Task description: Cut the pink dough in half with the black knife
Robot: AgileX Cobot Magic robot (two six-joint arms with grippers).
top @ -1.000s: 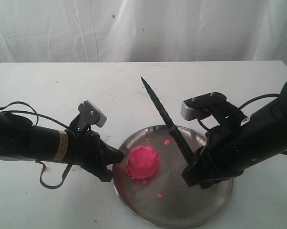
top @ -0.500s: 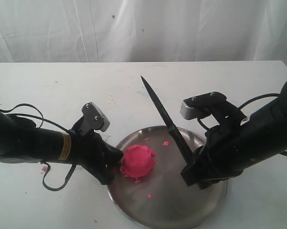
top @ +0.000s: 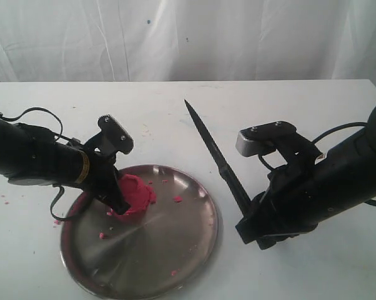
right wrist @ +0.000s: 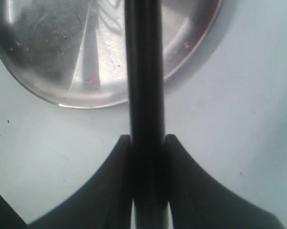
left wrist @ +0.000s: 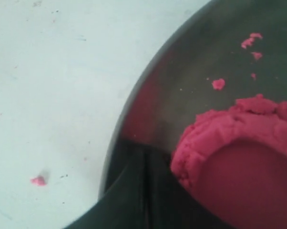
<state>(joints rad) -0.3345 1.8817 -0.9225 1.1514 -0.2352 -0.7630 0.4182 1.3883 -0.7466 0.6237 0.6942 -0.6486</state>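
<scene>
Exterior view: the left arm lies low from the tabletop's left edge. The left gripper dips beside the bright pink grainy dough mound, which sits at the far-left rim of the round steel plate. The right gripper holds the slim black knife slanting toward the far edge. Plate and dough have slid left since a second ago; the right arm hasn't moved.

Left wrist view: the dark pincer is at the plate rim beside the dough; I cannot tell whether it is spread or pressed together.

Right wrist view: the fingers pinch the knife.

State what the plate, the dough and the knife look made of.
Plate: likely steel, polished; it mirrors light and shows fine scratches.
Dough: soft, grainy modelling compound, matte pink; crumbs lie around it.
Knife: matte black throughout, plastic or coated metal; cannot tell which.
</scene>
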